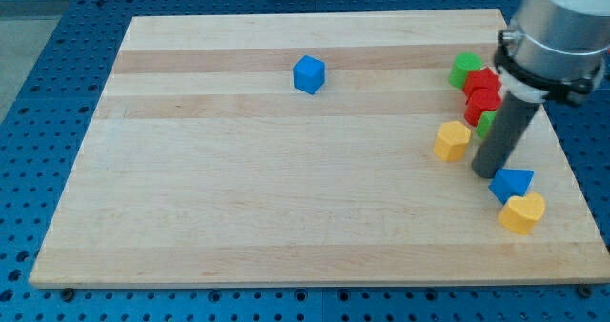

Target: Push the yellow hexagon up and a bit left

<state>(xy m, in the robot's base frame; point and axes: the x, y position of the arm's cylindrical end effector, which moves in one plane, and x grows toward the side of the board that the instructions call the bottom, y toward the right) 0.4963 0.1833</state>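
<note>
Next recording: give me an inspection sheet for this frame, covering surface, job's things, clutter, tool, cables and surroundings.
Surface: wooden board, flat.
Job's things: yellow hexagon, on the view's right, just left of my tip.
Clutter: blue cube alone near the top; green block, red blocks, blue block, yellow heart on the right.
Tool: dark rod, tip down right of the hexagon.
Cables: nothing seen.
Surroundings: blue perforated table.

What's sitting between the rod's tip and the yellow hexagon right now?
Nothing: in the camera view only bare board separates my tip from the yellow hexagon, up-left of it.
</note>
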